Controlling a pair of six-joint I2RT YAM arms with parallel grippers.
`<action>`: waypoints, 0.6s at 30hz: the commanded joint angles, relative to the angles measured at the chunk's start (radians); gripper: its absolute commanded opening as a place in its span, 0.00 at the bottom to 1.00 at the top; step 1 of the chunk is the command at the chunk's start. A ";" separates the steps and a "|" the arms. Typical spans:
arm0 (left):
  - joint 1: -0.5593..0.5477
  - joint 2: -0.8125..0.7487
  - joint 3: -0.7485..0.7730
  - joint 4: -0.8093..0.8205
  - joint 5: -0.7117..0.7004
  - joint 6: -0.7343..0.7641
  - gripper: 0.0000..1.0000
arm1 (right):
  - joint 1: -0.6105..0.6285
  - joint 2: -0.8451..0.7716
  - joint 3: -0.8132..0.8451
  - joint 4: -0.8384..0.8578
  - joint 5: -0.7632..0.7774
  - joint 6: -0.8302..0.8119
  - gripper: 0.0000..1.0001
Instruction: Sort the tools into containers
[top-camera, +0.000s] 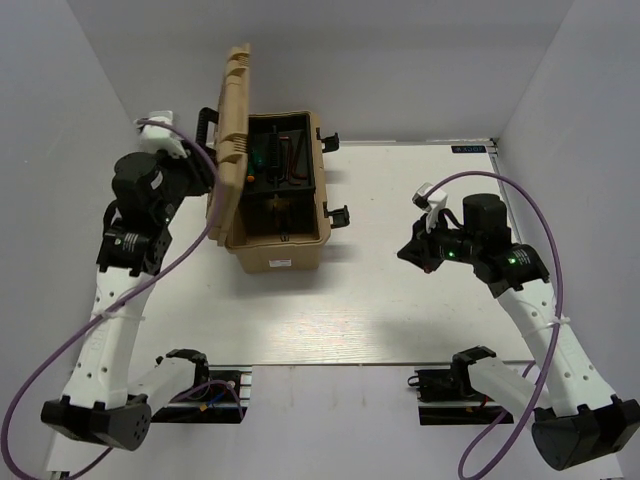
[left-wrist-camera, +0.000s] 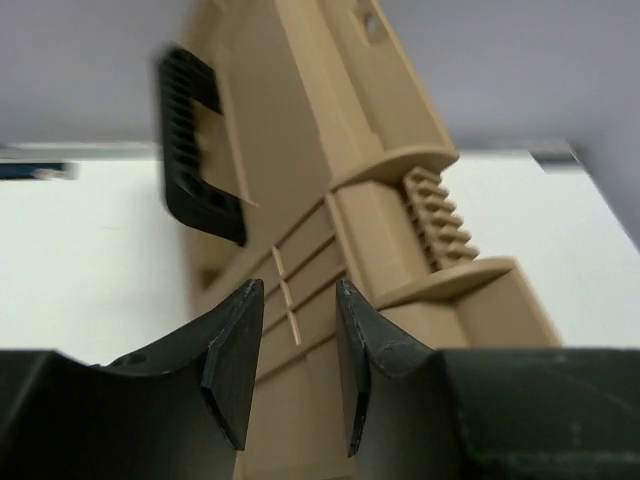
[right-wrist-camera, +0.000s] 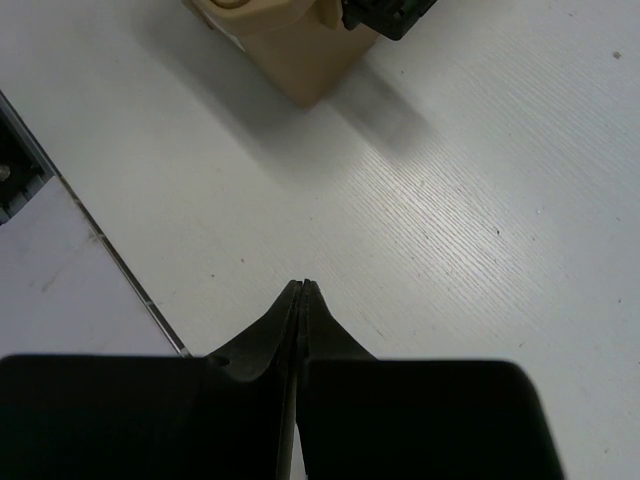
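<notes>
**Toolbox open, both arms empty-handed**

The left jaws stand parted, nothing between them. Through the gap, the left wrist view shows the tan ribbed outer face of the lid (left-wrist-camera: 330, 230) close ahead, and whether they touch it cannot be told. The black handle (left-wrist-camera: 200, 160) on that face is at upper left.

The right jaws are pressed shut on nothing, hanging over bare white table (right-wrist-camera: 470, 230). A corner of the toolbox (right-wrist-camera: 295, 55) and one black latch (right-wrist-camera: 390, 15) are at the top of the right wrist view.

From above, the left arm (top-camera: 150, 200) reaches to the lid's outer side at left of centre. The right arm (top-camera: 480, 245) is well apart at right.

The toolbox (top-camera: 280, 255) sits on the table (top-camera: 400, 310) in the upper middle, its lid (top-camera: 235, 120) standing upright on the left edge. The black tray (top-camera: 285, 170) holds dark items and something green (too small to name).
</notes>
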 joint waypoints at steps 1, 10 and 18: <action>-0.001 0.103 0.006 -0.081 0.373 -0.036 0.46 | -0.014 -0.015 -0.007 0.044 -0.029 0.023 0.00; -0.001 0.085 -0.013 0.008 0.389 -0.064 0.55 | -0.051 -0.044 -0.016 0.046 0.040 0.040 0.00; -0.001 -0.036 -0.005 -0.047 0.318 -0.030 0.89 | -0.056 0.021 -0.021 0.098 0.233 0.108 0.77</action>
